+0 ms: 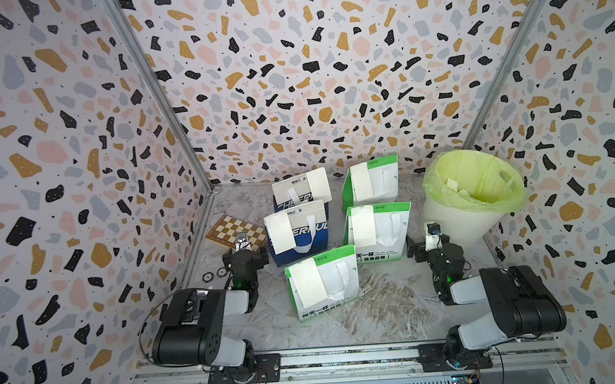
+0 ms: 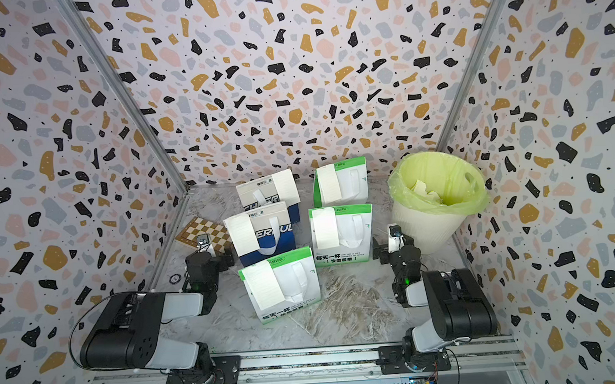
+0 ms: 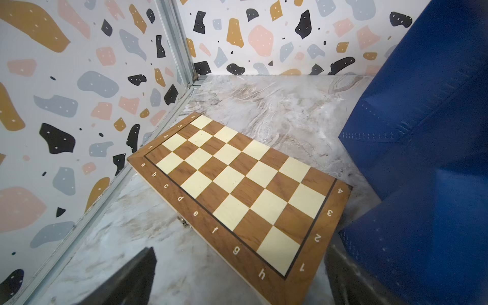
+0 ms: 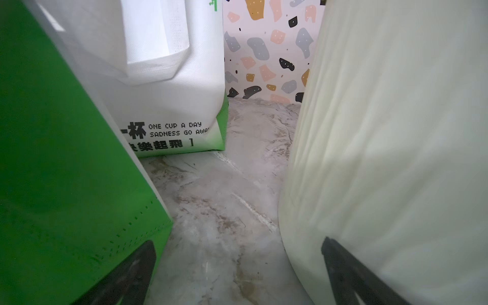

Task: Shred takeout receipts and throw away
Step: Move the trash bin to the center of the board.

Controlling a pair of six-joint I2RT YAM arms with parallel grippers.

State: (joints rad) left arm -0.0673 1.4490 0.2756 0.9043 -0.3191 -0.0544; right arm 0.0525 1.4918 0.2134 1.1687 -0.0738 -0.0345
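While both hands hover low over the worktop, jaws spread wide and empty, all five receipts hang on bag faces between them. My left hand points at the chessboard, away from the paper. The blue bag stands just to its right, and the receipt on its face is the closest paper to either hand. My right hand is wedged between a green bag and the bin, which has scraps inside; that bag's receipt lies to its left. Each receipt's long axis runs up and down its bag, top edge at the mouth, leaning slightly, flat side facing the arm bases. I judge the left hand must lift and swing right first
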